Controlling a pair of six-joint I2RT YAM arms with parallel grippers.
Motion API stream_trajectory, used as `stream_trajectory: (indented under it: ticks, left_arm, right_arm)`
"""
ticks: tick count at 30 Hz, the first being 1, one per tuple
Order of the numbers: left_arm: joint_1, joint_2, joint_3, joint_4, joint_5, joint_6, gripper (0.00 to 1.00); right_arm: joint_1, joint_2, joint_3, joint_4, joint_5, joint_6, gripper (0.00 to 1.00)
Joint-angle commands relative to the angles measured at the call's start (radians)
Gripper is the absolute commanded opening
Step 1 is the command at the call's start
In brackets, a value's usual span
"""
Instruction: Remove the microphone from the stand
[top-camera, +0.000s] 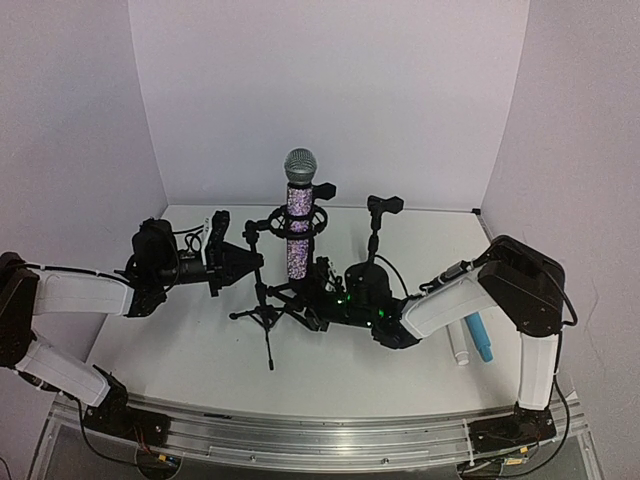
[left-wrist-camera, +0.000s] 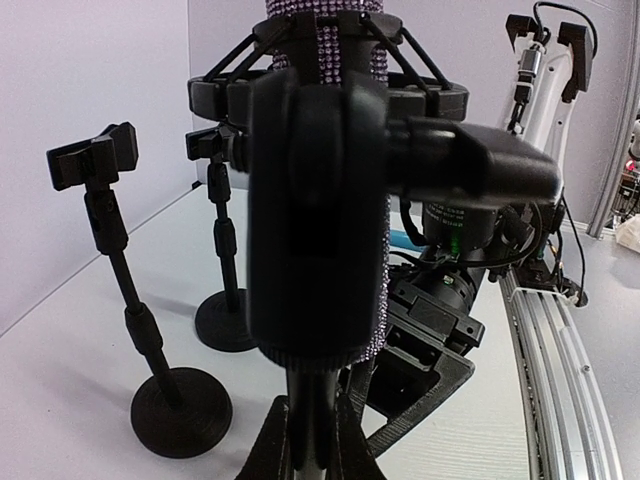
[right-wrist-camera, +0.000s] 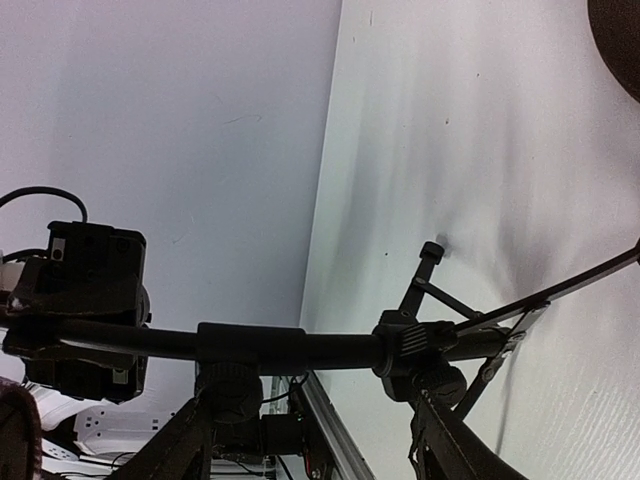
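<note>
Left wrist view, left pincer (left-wrist-camera: 312, 450): clenched tight on the thin pole of the stand (left-wrist-camera: 310, 250).
Right pincer (right-wrist-camera: 315, 450): fingers wide apart, low beside the stand, holding nothing.
Microphone (top-camera: 298, 225): sparkly, standing up in the stand's clip.
Surface (top-camera: 180, 370): white, under the stand's legs.

microphone (top-camera: 299, 215) upright in stand (top-camera: 266, 318), markers (top-camera: 479, 337) to right

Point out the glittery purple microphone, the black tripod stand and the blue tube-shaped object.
glittery purple microphone (top-camera: 298, 250): top external view, on its sparkly body.
black tripod stand (top-camera: 267, 340): top external view, on its front leg.
blue tube-shaped object (top-camera: 481, 338): top external view, on its middle.
</note>
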Motion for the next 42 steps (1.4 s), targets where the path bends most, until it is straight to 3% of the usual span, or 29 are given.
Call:
stream_trajectory:
  ticks: [1, 11, 17, 37, 42]
  left_arm:
    - [-0.011, 0.014, -0.004, 0.04, -0.007, -0.02, 0.0]
    - [-0.017, 0.023, -0.001, 0.035, 0.004, 0.015, 0.0]
    - [-0.018, 0.024, 0.002, 0.033, -0.007, 0.021, 0.0]
    - [-0.017, 0.038, 0.02, 0.032, -0.053, 0.045, 0.0]
    - [-0.018, 0.038, 0.019, 0.031, -0.055, 0.05, 0.0]
  right_arm:
    - [0.005, -0.022, 0.045, 0.217, -0.016, 0.059, 0.64]
    - [0.004, 0.075, 0.1, 0.317, -0.004, 0.127, 0.51]
    - [0.004, 0.079, 0.086, 0.324, 0.007, 0.141, 0.37]
    - [0.004, 0.075, 0.02, 0.326, -0.013, 0.209, 0.3]
    - [0.004, 0.075, 0.015, 0.326, -0.021, 0.215, 0.23]
